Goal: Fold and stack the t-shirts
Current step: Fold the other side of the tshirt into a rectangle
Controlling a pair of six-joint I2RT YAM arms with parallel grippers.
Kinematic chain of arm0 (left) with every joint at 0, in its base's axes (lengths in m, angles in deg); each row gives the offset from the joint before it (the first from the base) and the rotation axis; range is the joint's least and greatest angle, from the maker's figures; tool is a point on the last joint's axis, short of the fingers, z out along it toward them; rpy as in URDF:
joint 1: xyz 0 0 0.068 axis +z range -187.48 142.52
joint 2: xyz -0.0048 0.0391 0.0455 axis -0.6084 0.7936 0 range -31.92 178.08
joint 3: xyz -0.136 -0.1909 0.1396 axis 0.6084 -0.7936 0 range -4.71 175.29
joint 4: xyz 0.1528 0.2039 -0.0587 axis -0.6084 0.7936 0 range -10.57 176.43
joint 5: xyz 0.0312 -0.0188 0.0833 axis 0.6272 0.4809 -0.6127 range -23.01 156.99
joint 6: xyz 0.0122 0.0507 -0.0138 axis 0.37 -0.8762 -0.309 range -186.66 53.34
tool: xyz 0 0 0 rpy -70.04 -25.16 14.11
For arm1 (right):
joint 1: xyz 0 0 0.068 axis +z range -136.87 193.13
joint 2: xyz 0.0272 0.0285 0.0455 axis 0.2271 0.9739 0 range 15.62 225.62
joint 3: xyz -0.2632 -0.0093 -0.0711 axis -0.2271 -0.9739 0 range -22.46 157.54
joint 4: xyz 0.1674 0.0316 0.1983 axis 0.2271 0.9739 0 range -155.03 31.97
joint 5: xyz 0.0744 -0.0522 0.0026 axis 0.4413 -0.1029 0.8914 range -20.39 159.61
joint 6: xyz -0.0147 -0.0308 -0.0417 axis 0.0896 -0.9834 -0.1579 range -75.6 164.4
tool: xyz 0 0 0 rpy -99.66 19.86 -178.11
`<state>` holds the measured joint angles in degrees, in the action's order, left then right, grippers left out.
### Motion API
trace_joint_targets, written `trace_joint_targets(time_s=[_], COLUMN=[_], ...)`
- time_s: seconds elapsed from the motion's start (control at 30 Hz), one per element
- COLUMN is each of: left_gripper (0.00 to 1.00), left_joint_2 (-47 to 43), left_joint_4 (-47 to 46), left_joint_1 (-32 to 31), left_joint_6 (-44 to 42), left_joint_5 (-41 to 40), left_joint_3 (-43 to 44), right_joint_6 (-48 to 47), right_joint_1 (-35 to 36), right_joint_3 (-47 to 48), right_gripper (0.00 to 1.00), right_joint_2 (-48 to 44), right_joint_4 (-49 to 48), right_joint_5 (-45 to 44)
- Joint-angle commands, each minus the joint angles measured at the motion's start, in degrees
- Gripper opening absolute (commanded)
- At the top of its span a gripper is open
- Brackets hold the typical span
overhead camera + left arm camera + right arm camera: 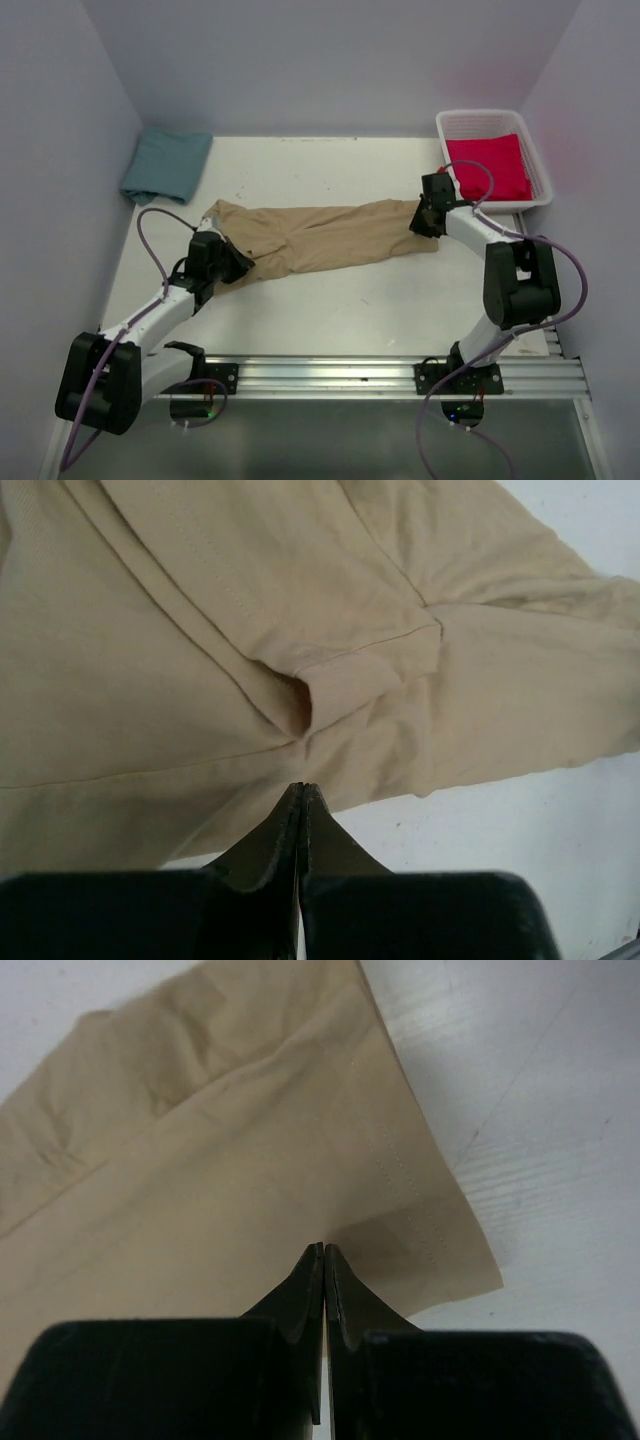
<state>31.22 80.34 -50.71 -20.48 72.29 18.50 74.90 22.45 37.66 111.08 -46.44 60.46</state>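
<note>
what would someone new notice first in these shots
A tan t-shirt lies stretched across the middle of the table, the left gripper and right gripper shut on its opposite ends. A bright red-pink shirt fills the white basket at far right; a folded teal shirt sits at far left.

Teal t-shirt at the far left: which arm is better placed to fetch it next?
Probably left: the teal t-shirt lies on its side, near the left pincer; the right pincer is by the basket.

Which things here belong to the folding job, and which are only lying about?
Belong to the job:
tan t-shirt
teal t-shirt
red-pink t-shirt

Only lying about:
white basket, with the red-pink t-shirt inside it
</note>
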Motion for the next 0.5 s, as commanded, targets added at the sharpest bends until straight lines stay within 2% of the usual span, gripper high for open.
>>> trace_joint_targets(time_s=[0.0,0.27,0.47], left_gripper=[0.00,0.00,0.00], left_joint_2=[-2.2,-0.5,7.4], left_joint_4=[-5.4,-7.8,-8.3], left_joint_1=[-0.7,-0.7,-0.7], left_joint_6=[3.0,2.4,0.8], left_joint_5=[-1.3,-4.9,-10.1], left_joint_3=[0.3,0.5,2.4], right_joint_6=[1.9,2.5,2.5], right_joint_1=[0.0,0.1,0.0], right_joint_3=[-0.7,-0.2,0.0], right_gripper=[0.00,0.00,0.00], right_joint_2=[1.1,9.0,10.6], right_joint_4=[-2.1,-3.5,-2.1], right_joint_5=[1.5,2.1,0.5])
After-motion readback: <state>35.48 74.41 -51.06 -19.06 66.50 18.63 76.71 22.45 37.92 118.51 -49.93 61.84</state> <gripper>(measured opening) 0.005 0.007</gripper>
